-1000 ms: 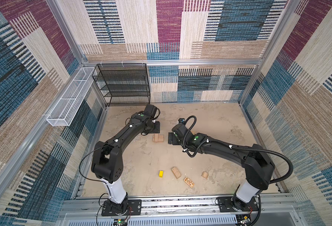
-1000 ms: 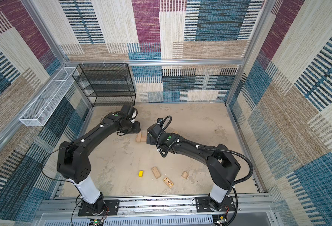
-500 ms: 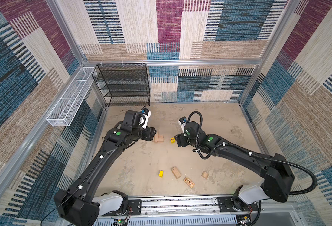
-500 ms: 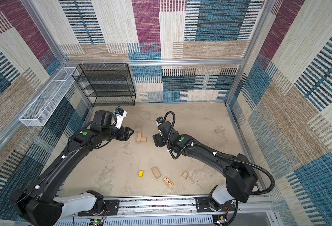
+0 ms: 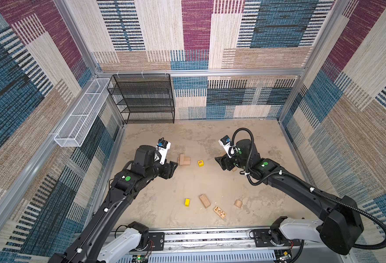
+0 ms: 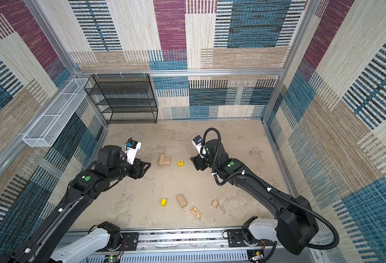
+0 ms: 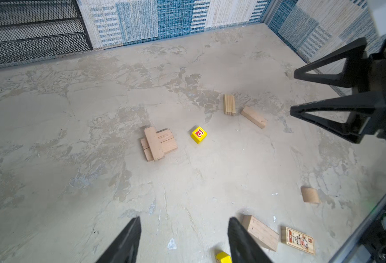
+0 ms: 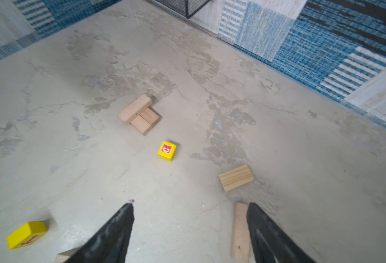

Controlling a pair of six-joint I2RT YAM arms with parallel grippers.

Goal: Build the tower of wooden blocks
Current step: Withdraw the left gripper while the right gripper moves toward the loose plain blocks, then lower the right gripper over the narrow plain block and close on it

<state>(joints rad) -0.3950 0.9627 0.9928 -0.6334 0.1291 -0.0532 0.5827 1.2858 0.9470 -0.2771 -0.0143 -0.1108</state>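
Both arms have drawn back from the tower [image 5: 184,159], left pincer [image 7: 184,219] and right pincer [image 8: 191,205] spread, empty

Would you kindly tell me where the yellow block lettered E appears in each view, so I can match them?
Top view: yellow E block lies mid-floor, right of the tan stack.
Top view: same place, right of the stack.
Left wrist: near the picture's middle, beside the stack.
Right wrist: near the middle, beside the stack.
Shared landmark: the tan stack.
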